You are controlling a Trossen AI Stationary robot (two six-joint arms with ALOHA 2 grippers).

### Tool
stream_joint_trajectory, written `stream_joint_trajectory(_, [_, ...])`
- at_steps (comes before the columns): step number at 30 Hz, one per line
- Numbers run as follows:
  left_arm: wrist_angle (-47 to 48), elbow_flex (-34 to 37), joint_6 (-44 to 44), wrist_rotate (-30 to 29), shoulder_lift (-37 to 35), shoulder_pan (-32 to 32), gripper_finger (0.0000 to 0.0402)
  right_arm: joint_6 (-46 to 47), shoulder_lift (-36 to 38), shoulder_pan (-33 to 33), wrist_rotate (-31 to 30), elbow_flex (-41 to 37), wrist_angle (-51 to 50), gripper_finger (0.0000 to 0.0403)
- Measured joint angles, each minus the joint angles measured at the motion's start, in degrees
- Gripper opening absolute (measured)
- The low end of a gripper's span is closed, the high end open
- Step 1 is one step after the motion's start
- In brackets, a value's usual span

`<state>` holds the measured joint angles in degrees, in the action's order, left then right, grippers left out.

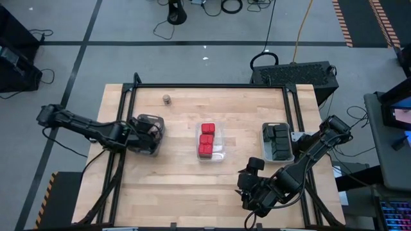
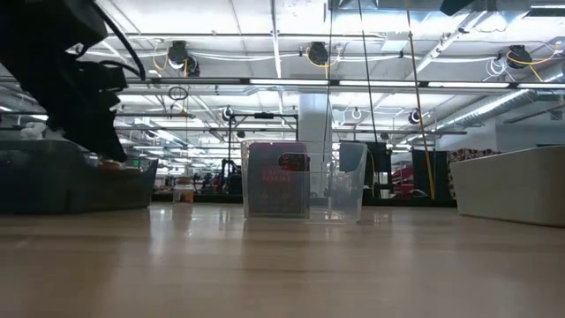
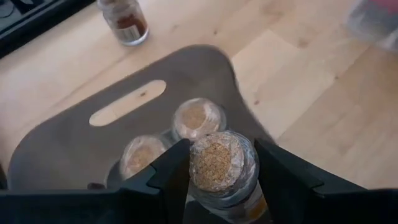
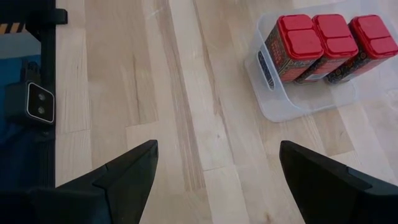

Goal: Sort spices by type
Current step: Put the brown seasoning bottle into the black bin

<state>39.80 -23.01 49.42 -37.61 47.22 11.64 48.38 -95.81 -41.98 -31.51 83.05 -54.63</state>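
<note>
- Round jar (image 3: 222, 163), clear w/ cork-look top: clamped between left gripper (image 3: 219, 177) fingers, over grey tray (image 3: 74, 146).
- 2 more jars (image 3: 198, 118) in that tray; 1 jar (image 1: 166, 99) alone nr table's far edge.
- 3 red boxes (image 4: 329, 45), glossy, in clear tray (image 1: 218, 154), table centre.
- Black boxes (image 1: 277, 140) in right-side tray; count unclear.
- Right gripper (image 4: 217, 180): wide open, empty, over bare wood table (image 1: 180, 192).

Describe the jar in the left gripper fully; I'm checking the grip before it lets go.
The jar is small and round, clear-walled, with a pale speckled top and an orange band showing lower down. It stands upright between the left gripper's dark fingers, which press on opposite sides. It hangs over the grey tray, just above two similar jars already inside. Whether its base touches anything is hidden. In the high view this tray sits at the table's left.
</note>
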Motion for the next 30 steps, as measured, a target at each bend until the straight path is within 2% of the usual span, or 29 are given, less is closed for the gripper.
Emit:
stream_joint_trajectory(18, [-5.7,0.0,-0.3,-0.1,11.4,0.0,0.0173,0.0,0.0,0.0,0.0,0.0,0.0,0.0318])
stream_joint_trajectory(30, [-5.7,-0.2,-2.2,0.6,12.3,0.0,0.0173,0.2,0.0,0.0,0.0,0.0,0.0,0.0318])
